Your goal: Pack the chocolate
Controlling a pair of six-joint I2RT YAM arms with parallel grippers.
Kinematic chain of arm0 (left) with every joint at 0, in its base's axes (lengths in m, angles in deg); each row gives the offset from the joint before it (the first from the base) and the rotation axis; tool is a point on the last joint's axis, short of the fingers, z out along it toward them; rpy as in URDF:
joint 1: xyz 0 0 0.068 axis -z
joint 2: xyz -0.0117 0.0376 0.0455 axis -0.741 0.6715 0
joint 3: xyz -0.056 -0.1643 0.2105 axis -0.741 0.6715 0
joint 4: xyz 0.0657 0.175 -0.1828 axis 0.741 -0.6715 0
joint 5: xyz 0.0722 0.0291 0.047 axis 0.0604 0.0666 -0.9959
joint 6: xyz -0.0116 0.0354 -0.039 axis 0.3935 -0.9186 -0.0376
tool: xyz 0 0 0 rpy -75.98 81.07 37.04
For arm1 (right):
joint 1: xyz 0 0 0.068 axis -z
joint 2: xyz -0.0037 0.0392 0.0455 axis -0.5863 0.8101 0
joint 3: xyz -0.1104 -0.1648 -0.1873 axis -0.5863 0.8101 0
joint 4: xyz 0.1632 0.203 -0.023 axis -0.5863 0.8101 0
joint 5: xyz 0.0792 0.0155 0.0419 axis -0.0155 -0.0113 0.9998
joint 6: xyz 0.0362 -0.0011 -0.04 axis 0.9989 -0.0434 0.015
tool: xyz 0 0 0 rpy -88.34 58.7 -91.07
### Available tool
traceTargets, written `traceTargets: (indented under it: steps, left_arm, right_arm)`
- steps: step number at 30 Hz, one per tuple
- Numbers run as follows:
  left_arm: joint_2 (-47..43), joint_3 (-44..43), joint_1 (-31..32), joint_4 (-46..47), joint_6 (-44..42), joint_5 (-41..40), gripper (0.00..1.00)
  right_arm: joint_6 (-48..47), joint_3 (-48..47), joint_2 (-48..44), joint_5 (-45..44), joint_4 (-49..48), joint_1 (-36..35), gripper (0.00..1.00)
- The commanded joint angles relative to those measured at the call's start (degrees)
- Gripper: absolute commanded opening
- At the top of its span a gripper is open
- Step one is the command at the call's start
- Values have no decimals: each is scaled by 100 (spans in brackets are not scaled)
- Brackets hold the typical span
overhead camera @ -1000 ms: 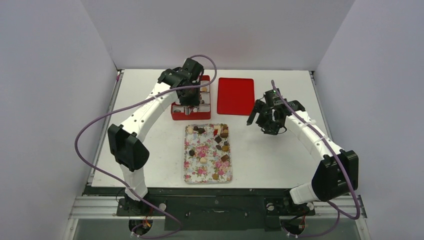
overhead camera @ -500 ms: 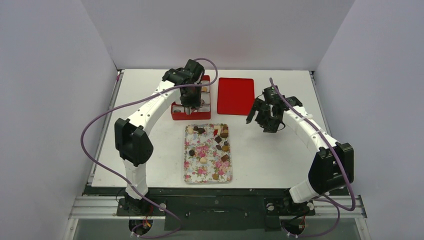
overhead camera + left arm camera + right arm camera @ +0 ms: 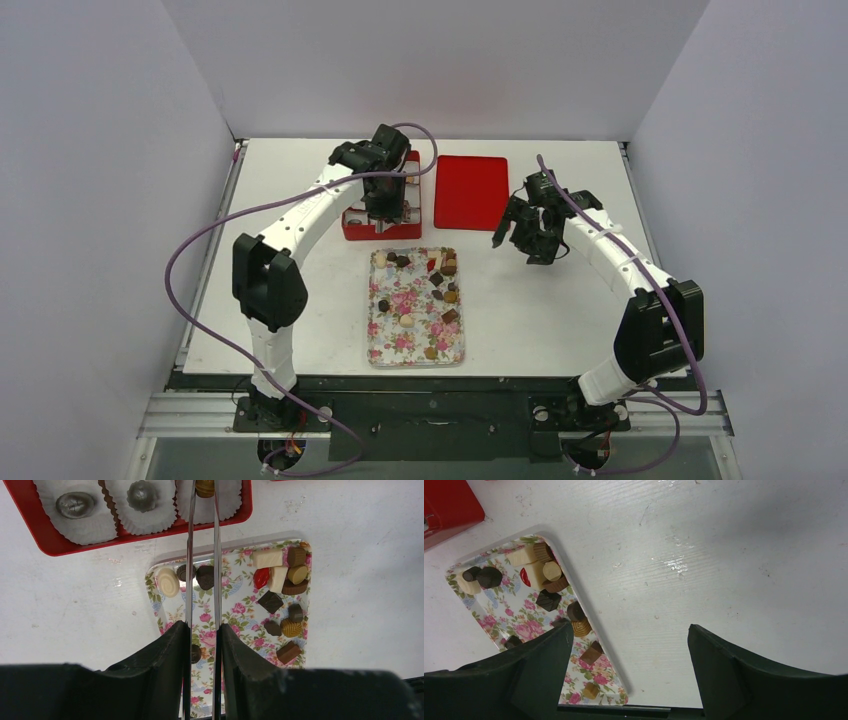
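Several chocolates (image 3: pixel 441 281), dark, tan, cream and one red-wrapped, lie on the floral tray (image 3: pixel 413 307). They also show in the left wrist view (image 3: pixel 280 592) and the right wrist view (image 3: pixel 549 587). My left gripper (image 3: pixel 204 490) has long thin metal blades shut on a tan chocolate (image 3: pixel 205 486). It holds the piece over a white paper cup (image 3: pixel 227 502) in the red box (image 3: pixel 50 550). Two other cups hold silver-grey pieces (image 3: pixel 141 495). In the top view the left gripper (image 3: pixel 380 222) is at the box's near end. My right gripper (image 3: pixel 630 630) is open and empty above the table right of the tray.
The red lid (image 3: pixel 471 191) lies flat beside the red box (image 3: pixel 355 226), behind the tray. White walls close in the table on three sides. The right gripper (image 3: pixel 520 240) hovers just in front of the lid's near right corner.
The left arm's elbow has swung right while its gripper came down over the box's near end. The right gripper has barely moved.
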Motion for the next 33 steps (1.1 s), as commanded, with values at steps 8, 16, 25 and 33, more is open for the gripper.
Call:
traceTargets:
  steps: [8, 16, 25, 33]
  left_arm:
    - [-144, 111, -35, 378, -13, 88, 27]
    - [-143, 69, -38, 369, 1, 91, 30]
    - [-176, 86, -38, 355, -2, 87, 33]
    - [-189, 13, -38, 332, -8, 78, 36]
  right_arm:
    - [-59, -227, 3, -15, 1, 31, 80]
    - [-74, -236, -1, -14, -4, 47, 80]
    - [-76, -238, 5, -13, -4, 67, 80]
    - [-76, -255, 6, -3, -4, 68, 80]
